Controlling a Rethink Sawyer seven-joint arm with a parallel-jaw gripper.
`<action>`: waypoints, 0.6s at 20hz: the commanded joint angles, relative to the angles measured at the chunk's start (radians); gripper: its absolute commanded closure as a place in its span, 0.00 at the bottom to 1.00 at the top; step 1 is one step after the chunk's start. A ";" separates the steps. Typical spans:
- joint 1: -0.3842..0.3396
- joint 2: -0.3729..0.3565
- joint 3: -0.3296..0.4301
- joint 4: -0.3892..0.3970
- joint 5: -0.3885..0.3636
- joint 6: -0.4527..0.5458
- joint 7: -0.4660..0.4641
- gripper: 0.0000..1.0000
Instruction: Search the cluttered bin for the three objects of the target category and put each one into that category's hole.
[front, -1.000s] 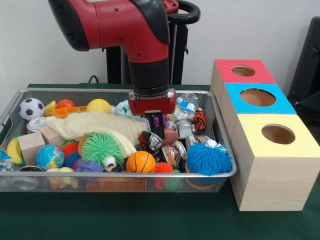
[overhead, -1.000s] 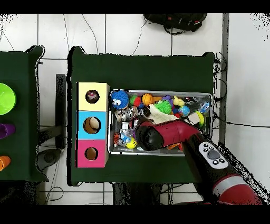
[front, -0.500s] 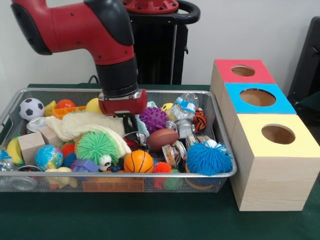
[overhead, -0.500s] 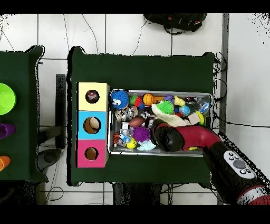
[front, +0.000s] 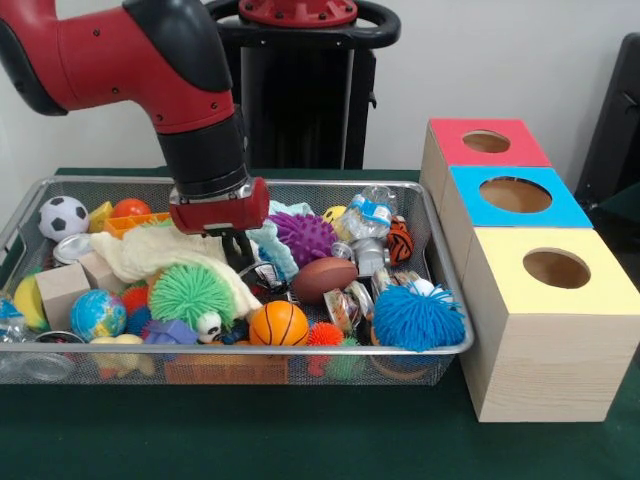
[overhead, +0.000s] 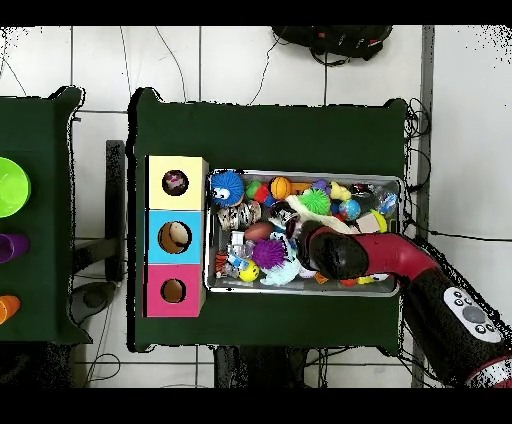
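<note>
1. No rope toys that I can honestly pick out anywhere in the cluttered bin (front: 445, 345). If they're in there, they're buried or hidden behind other stuff.
2. The yellow box's hole (front: 556, 268) is at the bin's end, nearest the front camera, and nothing is in or over it from the front.
3. The gripper (front: 232, 250) is down in the middle of the bin, right at the edge of the cream cloth (front: 180, 250), with the green spiky ball (front: 191, 293) just in front of it. Can't tell if the pincer is clenched or released; the arm and clutter cover it.
4. Nearby: brown football (front: 324, 279), purple spiky ball (front: 306, 237), mini basketball (front: 278, 324), blue fuzzy ball (front: 417, 316) — none of those are the target.
5. My read: this is the searching step, nothing grabbed as far as I can see.
6. Next move probably means shifting the cloth or the top layer to expose a rope toy — snagging the cloth by mistake looks like the main risk.
</note>
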 joint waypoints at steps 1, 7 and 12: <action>0.010 0.041 0.069 -0.151 -0.067 0.118 -0.313 1.00; 0.030 0.045 0.093 -0.249 -0.101 0.177 -0.426 1.00; 0.010 0.057 0.149 -0.361 -0.130 0.250 -0.605 1.00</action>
